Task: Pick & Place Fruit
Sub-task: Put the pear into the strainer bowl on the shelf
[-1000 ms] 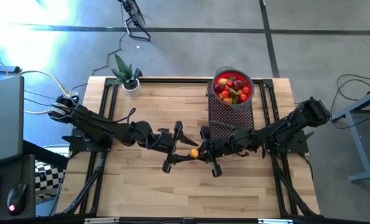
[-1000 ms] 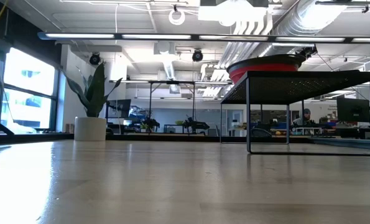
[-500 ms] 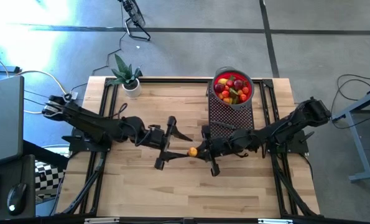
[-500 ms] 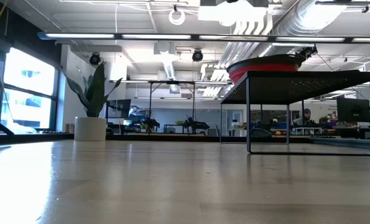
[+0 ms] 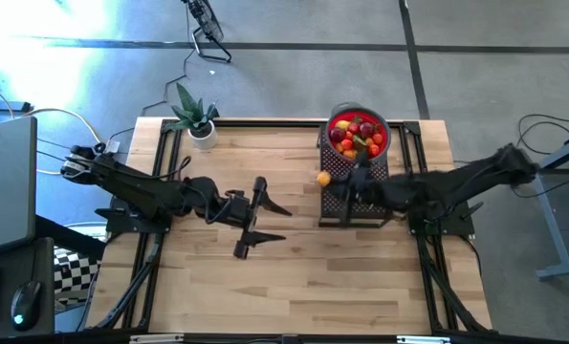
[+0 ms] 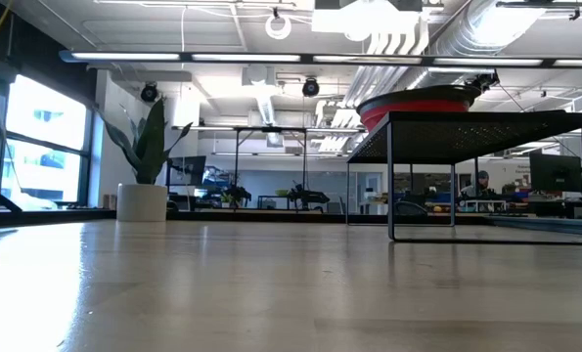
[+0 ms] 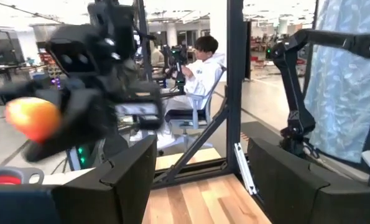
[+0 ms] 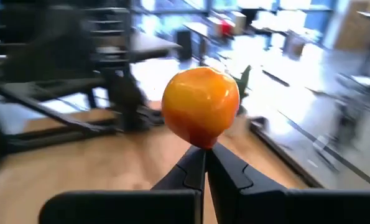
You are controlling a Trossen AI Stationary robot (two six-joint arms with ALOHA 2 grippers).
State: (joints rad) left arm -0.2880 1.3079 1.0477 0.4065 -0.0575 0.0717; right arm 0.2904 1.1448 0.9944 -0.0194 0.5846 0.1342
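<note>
The right hand (image 5: 328, 180), pinched shut on an orange fruit (image 5: 323, 178), has swung up toward the red bowl (image 5: 359, 134) to drop it in, while the left hand (image 5: 251, 216) waits open and empty.

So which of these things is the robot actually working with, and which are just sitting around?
Part of the job:
- small round orange toy fruit, pinched in the right gripper
- red bowl heaped with small toy fruits
- left gripper, open over the table

Just lying about:
- green spiky potted plant
- black mesh stand under the bowl
- wooden table
</note>
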